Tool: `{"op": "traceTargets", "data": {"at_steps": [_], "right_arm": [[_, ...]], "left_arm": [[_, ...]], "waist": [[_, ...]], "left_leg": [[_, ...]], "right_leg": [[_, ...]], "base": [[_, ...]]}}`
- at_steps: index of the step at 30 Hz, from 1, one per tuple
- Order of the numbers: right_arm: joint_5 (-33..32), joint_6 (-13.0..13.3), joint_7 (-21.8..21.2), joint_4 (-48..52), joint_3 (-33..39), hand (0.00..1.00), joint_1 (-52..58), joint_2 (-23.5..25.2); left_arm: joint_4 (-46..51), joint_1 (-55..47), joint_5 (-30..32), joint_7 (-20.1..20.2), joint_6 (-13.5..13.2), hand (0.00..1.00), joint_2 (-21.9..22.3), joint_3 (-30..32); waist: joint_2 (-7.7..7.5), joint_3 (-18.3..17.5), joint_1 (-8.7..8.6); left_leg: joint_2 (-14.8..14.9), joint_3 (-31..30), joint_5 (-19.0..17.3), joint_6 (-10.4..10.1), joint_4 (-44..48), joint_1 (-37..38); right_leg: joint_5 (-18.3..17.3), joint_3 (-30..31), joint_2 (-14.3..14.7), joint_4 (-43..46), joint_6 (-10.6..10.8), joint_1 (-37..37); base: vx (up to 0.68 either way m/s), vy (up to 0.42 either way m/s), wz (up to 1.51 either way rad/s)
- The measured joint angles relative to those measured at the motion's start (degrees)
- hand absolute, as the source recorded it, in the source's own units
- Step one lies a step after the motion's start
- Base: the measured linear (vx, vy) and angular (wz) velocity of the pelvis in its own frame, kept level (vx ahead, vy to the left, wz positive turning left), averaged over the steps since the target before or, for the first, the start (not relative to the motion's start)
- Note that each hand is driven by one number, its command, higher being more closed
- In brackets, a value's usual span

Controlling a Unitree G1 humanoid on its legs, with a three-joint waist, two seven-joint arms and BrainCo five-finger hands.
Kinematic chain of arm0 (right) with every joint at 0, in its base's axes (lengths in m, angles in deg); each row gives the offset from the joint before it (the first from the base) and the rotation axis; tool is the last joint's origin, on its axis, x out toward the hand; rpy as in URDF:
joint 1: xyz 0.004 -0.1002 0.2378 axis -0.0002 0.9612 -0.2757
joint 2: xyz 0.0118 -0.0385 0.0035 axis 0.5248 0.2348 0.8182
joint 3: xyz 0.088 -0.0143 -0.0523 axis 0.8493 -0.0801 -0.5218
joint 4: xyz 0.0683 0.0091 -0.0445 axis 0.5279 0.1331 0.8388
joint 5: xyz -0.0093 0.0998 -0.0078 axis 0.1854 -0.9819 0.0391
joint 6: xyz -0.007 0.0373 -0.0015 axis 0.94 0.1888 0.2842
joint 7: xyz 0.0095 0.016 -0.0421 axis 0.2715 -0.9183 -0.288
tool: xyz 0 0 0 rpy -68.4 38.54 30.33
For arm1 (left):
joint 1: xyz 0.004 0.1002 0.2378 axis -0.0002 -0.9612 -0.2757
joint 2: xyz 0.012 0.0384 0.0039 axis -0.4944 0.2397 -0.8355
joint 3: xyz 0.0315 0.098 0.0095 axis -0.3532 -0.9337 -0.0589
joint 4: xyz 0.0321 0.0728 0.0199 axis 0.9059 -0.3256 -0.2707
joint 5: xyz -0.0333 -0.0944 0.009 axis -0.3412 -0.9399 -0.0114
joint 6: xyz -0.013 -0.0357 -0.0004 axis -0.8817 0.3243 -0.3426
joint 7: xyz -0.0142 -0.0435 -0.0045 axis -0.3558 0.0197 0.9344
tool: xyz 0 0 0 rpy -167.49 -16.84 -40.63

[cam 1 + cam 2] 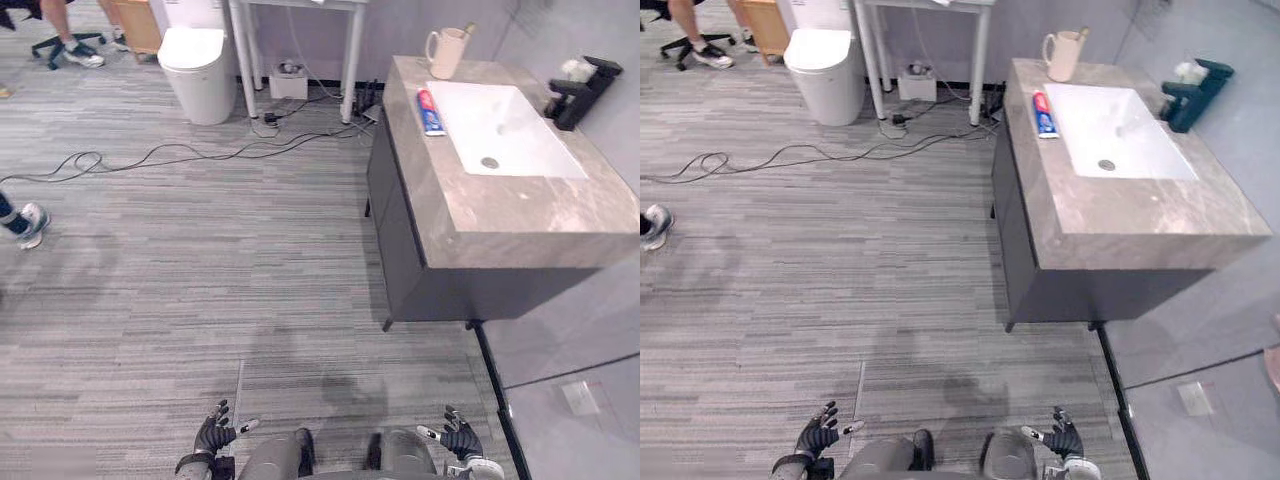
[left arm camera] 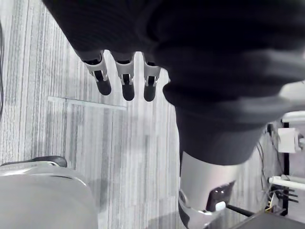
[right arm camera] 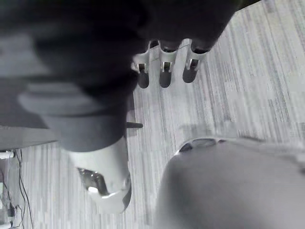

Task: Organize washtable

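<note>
Low at the near edge of the head view, the left hand and the right hand hang at the robot's sides. Their fingers are loosely straight, a little spread, and hold nothing. They seem parked because the work is out of reach. Ahead and to the right stands the washtable, a grey stone top on a dark cabinet, with a white sink set in it. A toothpaste tube lies flat just beside the sink's left rim and is likely the thing to tidy. A beige cup stands upright at the far corner, holding something thin, perhaps a toothbrush. A dark tap sits at the sink's right side. Striped floor lies between robot and cabinet. A white toilet, a loose cable and a person's shoe sit well off to the left, out of the way
</note>
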Motion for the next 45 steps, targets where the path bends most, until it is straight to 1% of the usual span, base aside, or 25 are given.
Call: {"op": "traceTargets", "data": {"at_steps": [1,4,5,6,7,8,9,10,15,17,19,21,22,23,25,26,27,29,30,32,36,39,42,44,45], "right_arm": [[-0.4,0.1,0.0,0.0,0.1,0.00,1.0,0.1],[-0.7,0.1,0.0,0.1,1.0,0.00,3.4,0.1],[-0.9,0.1,0.0,0.1,0.9,0.00,4.6,0.2],[-1.0,0.0,0.0,0.3,0.8,0.00,4.6,0.2],[-1.3,0.0,0.1,0.6,0.7,0.00,4.3,0.1],[-1.7,0.1,0.1,0.7,0.7,0.00,4.2,-0.1],[-2.2,0.2,0.1,0.8,0.6,0.00,4.2,-0.4],[-2.6,0.2,0.1,0.8,0.8,0.00,3.6,-0.5],[-3.1,0.3,0.2,0.8,1.4,0.00,1.2,-0.3],[-3.1,0.3,0.3,0.8,1.8,0.00,1.0,-0.3],[-3.0,0.4,0.5,0.3,2.8,0.00,1.0,-0.4],[-3.0,0.1,0.6,-0.4,2.9,0.00,1.5,0.1],[-3.0,0.1,0.5,-0.4,2.8,0.00,1.6,0.7],[-2.7,0.1,0.4,-0.3,2.9,0.00,2.2,2.0],[-2.3,0.1,0.3,-0.3,2.9,0.00,2.4,2.6],[-1.9,0.0,0.2,-0.4,2.6,0.00,2.1,2.9],[-1.8,0.0,0.2,-0.4,2.3,0.00,2.1,2.9],[-1.4,0.0,0.2,-0.2,1.0,0.00,2.1,3.1],[-0.8,0.0,0.1,0.5,-0.2,0.00,2.1,2.4],[-0.3,0.1,0.1,0.5,-1.6,0.00,1.7,1.6],[0.2,0.0,0.1,0.3,-2.3,0.00,-0.3,0.8],[0.3,-0.1,0.1,0.2,-2.7,0.00,1.0,0.7],[0.2,-0.1,0.2,0.3,-1.4,0.00,1.9,-0.2],[0.0,-0.1,0.3,0.8,-1.5,0.00,2.3,-0.3],[-0.1,-0.1,0.3,0.8,-1.4,0.00,2.3,-0.3]], "left_arm": [[0.0,0.3,0.0,0.0,0.0,0.00,0.0,-0.1],[-0.1,0.3,0.1,0.0,-0.1,0.00,0.0,0.0],[-0.1,-0.2,0.1,0.0,-0.1,0.00,0.2,0.7],[-0.2,-0.6,0.1,0.0,-0.1,0.00,0.5,1.3],[-0.2,-1.1,0.0,0.0,0.0,0.00,1.2,2.8],[-0.1,-1.5,0.0,0.0,0.0,0.00,1.6,3.0],[-0.1,-2.7,-0.2,0.0,0.0,0.00,2.6,3.4],[-0.4,-2.9,-0.4,0.0,0.0,0.00,3.6,4.6],[-0.4,0.4,-0.4,0.1,-0.1,0.00,4.4,4.9],[-0.4,0.7,-0.4,0.1,-0.2,0.00,4.7,4.8],[-0.5,0.9,-0.4,0.0,-0.2,0.00,4.7,4.7],[-1.0,0.6,-0.4,-0.1,-0.1,0.00,4.3,4.7],[-0.9,0.5,-0.4,-0.2,-0.1,0.00,4.2,4.7],[-1.0,0.2,-0.4,-0.2,0.0,0.00,3.2,4.6],[-1.0,0.7,-0.3,0.0,0.0,0.00,3.2,4.5],[-1.0,1.0,-0.3,0.0,0.0,0.00,2.8,3.9],[-1.0,1.0,-0.3,0.0,0.0,0.00,2.6,3.6],[-1.0,0.8,-0.4,-0.2,0.0,0.00,2.1,2.7],[-0.9,0.4,-0.4,-0.3,0.0,0.00,1.5,2.4],[-0.9,0.2,-0.4,-0.4,-0.1,0.00,1.0,2.5],[-1.0,-0.1,-0.4,-0.4,0.1,0.00,1.1,2.6],[-1.2,0.9,-0.3,-0.1,0.1,0.00,1.6,2.6],[-1.1,1.4,-0.3,0.1,0.0,0.00,2.9,3.1],[-0.9,1.2,-0.3,0.1,0.1,0.00,4.0,4.4],[-0.9,1.2,-0.3,0.1,0.1,0.00,4.4,4.8]], "waist": [[0.00,0.0,-0.89],[-0.38,-1.4,-1.58],[0.03,-2.5,-1.93],[-0.19,-3.0,-1.68],[1.03,-2.5,-1.74],[1.97,-2.5,-1.54],[3.45,-3.1,-0.42],[3.71,-3.6,-0.26],[2.04,-3.1,-0.36],[1.83,-3.0,-0.31],[2.59,-3.1,0.86],[2.29,-3.4,1.23],[1.16,-3.5,1.19],[-0.94,-4.0,0.91],[-2.32,-4.7,1.09],[-1.76,-4.1,0.86],[-1.81,-4.0,0.87],[-1.39,-3.8,0.85],[-1.31,-3.7,0.53],[-1.10,-3.7,0.23],[-0.60,-3.4,-0.31],[-0.74,-3.4,-1.33],[1.90,-3.3,-2.12],[2.81,-2.8,-1.98],[2.94,-2.8,-1.76]], "left_leg": [[-0.3,-2.3,0.0,-0.1,-0.6,0.8],[-0.8,-5.6,-2.6,-2.7,-0.7,4.3],[0.8,-4.7,-4.9,-7.3,1.3,4.9],[1.7,-3.9,-5.9,-10.3,4.5,5.2],[4.7,1.4,-5.6,-12.6,16.1,1.9],[7.3,4.6,-4.8,-13.1,22.0,0.4],[11.9,9.2,-4.7,-12.3,30.3,-2.2],[13.8,11.9,-5.4,-11.1,30.3,-2.3],[13.8,12.6,-5.1,-11.8,17.2,-8.4],[12.2,8.2,-1.0,-12.5,5.6,-9.9],[12.7,2.7,5.6,-12.7,-5.6,-11.0],[12.0,2.8,12.2,-12.1,-2.5,-11.0],[10.9,3.1,12.1,-12.0,-1.1,-11.2],[9.1,4.9,10.6,-9.8,1.9,-12.1],[8.1,7.0,9.2,-7.7,2.8,-11.8],[7.3,8.9,8.3,-6.3,0.3,-8.2],[7.0,9.8,8.1,-6.0,-1.1,-6.3],[6.7,11.6,7.5,-5.1,-4.1,-1.2],[6.3,12.9,6.9,-4.4,-6.8,3.0],[6.4,14.1,6.5,-4.4,-8.9,5.4],[7.3,19.3,5.3,-6.2,-10.6,8.3],[7.7,19.8,1.5,-9.3,-8.1,10.2],[12.6,19.8,-1.5,-13.3,0.3,9.4],[18.7,19.6,-1.3,-15.9,19.1,4.2],[19.8,19.3,-1.5,-16.1,23.0,3.2]], "right_leg": [[1.2,1.4,1.5,-5.5,1.3,-0.3],[4.8,6.1,2.0,-9.0,-1.5,0.3],[6.5,4.9,2.7,-9.8,-2.6,2.3],[6.8,5.0,3.3,-10.3,-2.8,3.7],[7.2,5.1,5.0,-11.0,-4.0,6.2],[7.0,5.3,6.4,-12.4,-4.4,8.3],[7.7,6.0,8.6,-15.3,-5.3,12.4],[7.6,7.5,9.0,-17.3,-5.4,15.3],[7.7,11.4,5.7,-23.7,-5.3,23.3],[7.1,12.5,4.7,-23.9,-4.4,24.9],[3.5,15.7,4.3,-24.6,1.2,26.3],[1.0,18.5,3.1,-23.5,2.9,26.7],[0.3,19.3,1.7,-23.1,3.2,26.7],[-0.4,20.9,-0.7,-21.5,2.8,26.2],[0.4,23.3,-2.0,-13.7,2.7,22.1],[4.8,25.0,-3.5,0.7,3.4,15.1],[7.3,24.8,-4.3,5.2,3.6,12.9],[5.9,23.5,-4.9,14.5,3.7,9.1],[3.2,20.0,-5.0,18.4,3.1,6.4],[1.3,14.9,-4.1,16.5,2.6,4.0],[3.4,1.6,-1.6,-6.1,1.3,1.8],[13.0,2.2,1.0,-14.4,-4.0,3.5],[9.9,1.8,4.6,-15.9,-4.5,6.8],[9.0,3.9,7.9,-18.1,-6.3,11.1],[8.8,4.8,8.7,-18.7,-6.7,12.5]], "base": [[0.32,-0.043,1.37],[0.31,-0.103,0.99],[0.45,-0.197,0.71],[0.58,-0.240,0.41],[0.47,-0.187,0.05],[0.57,-0.160,-0.31],[0.51,-0.075,-0.63],[0.53,-0.059,-0.63],[0.41,0.022,-0.33],[0.30,0.174,-0.38],[0.31,0.295,-0.75],[0.27,0.327,-0.71],[0.37,0.378,-0.59],[0.36,0.346,-0.44],[0.35,0.361,-0.48],[0.26,0.277,-0.47],[0.31,0.288,-0.56],[0.22,0.185,-0.49],[0.17,0.127,-0.41],[0.18,0.108,-0.37],[0.25,0.030,-0.56],[0.43,-0.117,-0.19],[0.32,-0.135,-0.12],[0.35,-0.147,-0.54],[0.43,-0.096,-0.89]]}}
